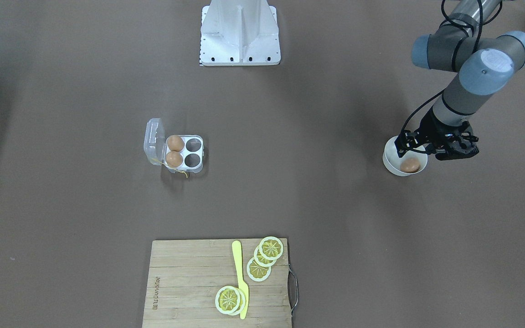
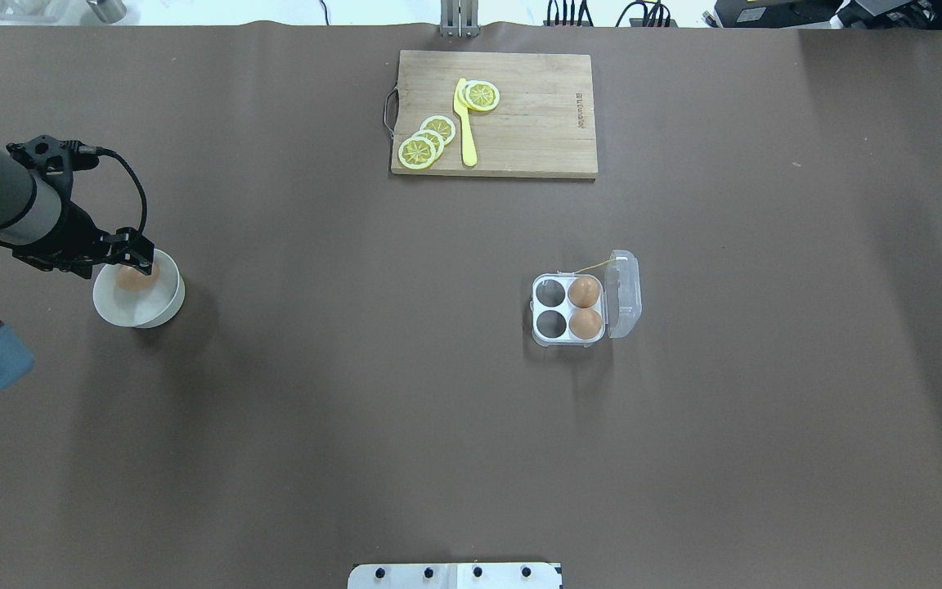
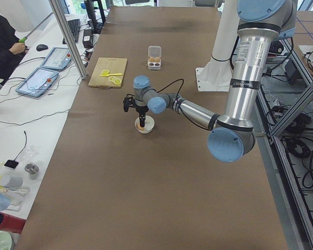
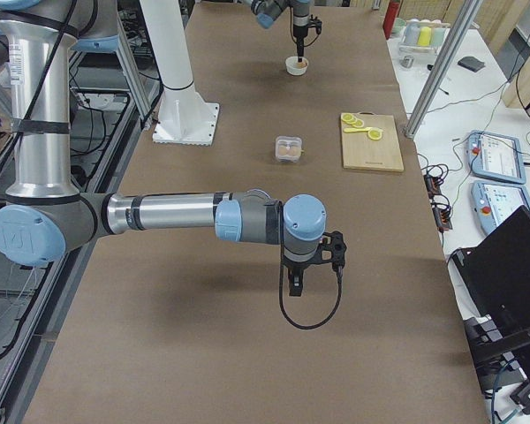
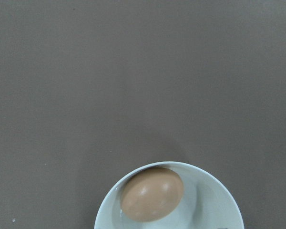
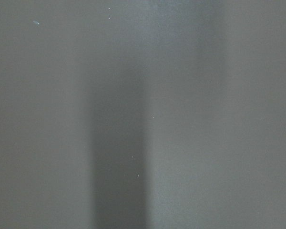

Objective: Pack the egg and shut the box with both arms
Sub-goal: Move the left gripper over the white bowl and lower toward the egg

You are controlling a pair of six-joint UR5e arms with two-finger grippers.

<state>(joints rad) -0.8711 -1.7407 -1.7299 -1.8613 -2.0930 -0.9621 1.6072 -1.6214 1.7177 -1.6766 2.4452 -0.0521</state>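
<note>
A brown egg (image 1: 410, 165) lies in a white bowl (image 1: 391, 163) at the table's left end; it also shows in the left wrist view (image 5: 152, 193) and from overhead (image 2: 134, 278). My left gripper (image 1: 414, 148) hangs over the bowl, just above the egg, and looks open and empty. The clear carton (image 1: 197, 153) stands mid-table with its lid (image 1: 153, 141) open; it holds two eggs (image 1: 175, 143) (image 1: 174, 159), and two cells are empty. My right gripper (image 4: 296, 278) shows only in the exterior right view, over bare table far from the carton; I cannot tell whether it is open.
A wooden cutting board (image 1: 189, 282) with lemon slices (image 1: 271, 248) and a yellow knife (image 1: 239, 273) lies at the table's far edge from the robot. The white base block (image 1: 239, 34) stands at the robot's side. The table is covered in brown cloth.
</note>
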